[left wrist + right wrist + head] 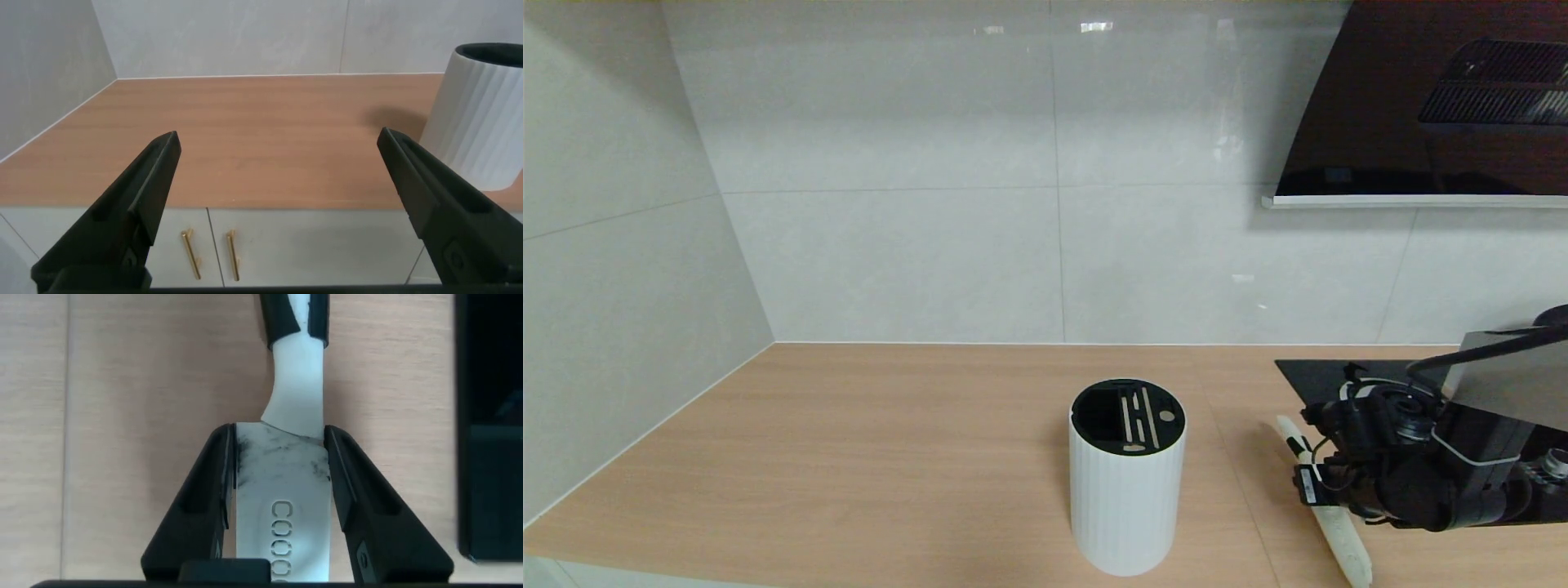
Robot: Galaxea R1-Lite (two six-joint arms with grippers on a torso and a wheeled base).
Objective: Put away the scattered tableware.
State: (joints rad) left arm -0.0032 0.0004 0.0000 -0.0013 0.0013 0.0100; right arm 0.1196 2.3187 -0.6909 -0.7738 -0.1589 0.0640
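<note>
Two end effectors: the left end effector is held off the front edge of the tabletop, and the right end effector is lowered over the ceramic knife at the right side of the tabletop.
Left end effector state: its fingers are spread wide apart, and nothing is held between them.
Right end effector state: its fingers are closed onto the white blade, one pressed against each edge of it.
Knife position: the ceramic knife is seen on the wooden tabletop between the knife block and the black hob, apart from both. Whether it is lifted off the surface cannot be told.
Knife long axis: it runs from far to near across the tabletop, slanted a little, with the near end lying further toward the robot's right.
Knife direction: the black-and-white handle is pointed toward the tiled back wall, and the broad blade toward the front edge.
Knife surface: dark smudges are seen on the blade at the fingertips.
Knife block: a white ribbed cylinder is stood upright, its black top cut with slots and one larger opening.
Beyond the tabletop: a dark range hood is mounted on the wall above the hob, and two gold door handles are seen on the cabinet front below the left end effector.
</note>
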